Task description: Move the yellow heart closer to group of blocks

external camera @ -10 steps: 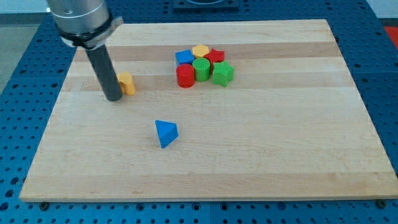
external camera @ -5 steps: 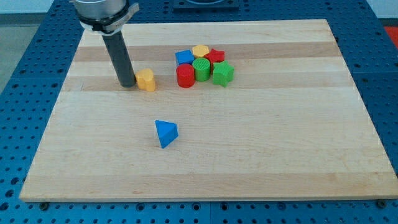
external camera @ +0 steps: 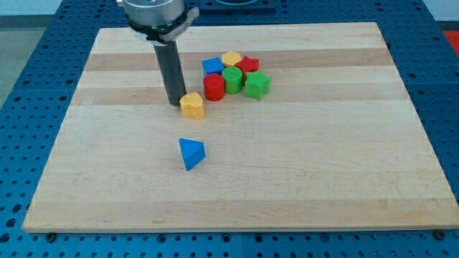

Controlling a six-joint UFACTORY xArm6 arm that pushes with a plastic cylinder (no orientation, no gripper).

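Note:
The yellow heart (external camera: 191,105) lies on the wooden board (external camera: 301,158), just left and below the group of blocks. My tip (external camera: 175,102) touches the heart's left side. The group sits at the view's upper middle: a blue block (external camera: 212,66), a yellow block (external camera: 231,58), a red block (external camera: 249,64), a red cylinder (external camera: 214,87), a green cylinder (external camera: 232,79) and a green block (external camera: 257,84). The heart stands a small gap from the red cylinder.
A blue triangle (external camera: 191,153) lies alone below the heart, near the board's middle. Around the board is a blue perforated table (external camera: 21,86).
My tip has moved to the view's right and slightly down, pushing the yellow heart along from the left part of the board to just beside the group.

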